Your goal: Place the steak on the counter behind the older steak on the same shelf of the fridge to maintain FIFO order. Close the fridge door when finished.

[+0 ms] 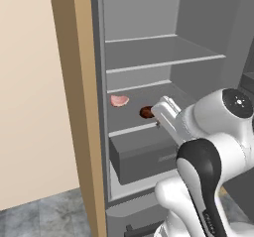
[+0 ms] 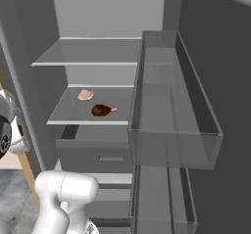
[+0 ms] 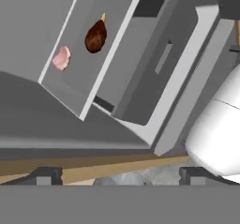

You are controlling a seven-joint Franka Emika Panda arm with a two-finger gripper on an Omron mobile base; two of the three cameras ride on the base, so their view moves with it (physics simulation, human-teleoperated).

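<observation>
Fingertips (image 3: 47, 175) of the hand (image 3: 119, 176) stood wide apart with nothing between them — the hand was released and empty, drawn back from the open fridge (image 1: 149, 47). On the middle shelf (image 2: 73, 114) lay the steak (image 2: 85, 95), pale pink, toward the back and near the left edge. Nearer the front edge sat a dark brown piece of meat (image 2: 101, 110) with a small tan stub, close to the steak but apart from it. Below the shelf was a grey drawer (image 1: 144, 156). With the steak at the back of the shelf, the placing looked done — what remained was the fridge door (image 2: 215, 81), swung open at the right with its clear bins (image 2: 171, 130). Next the hand would need to reach round to the door and push it shut.
</observation>
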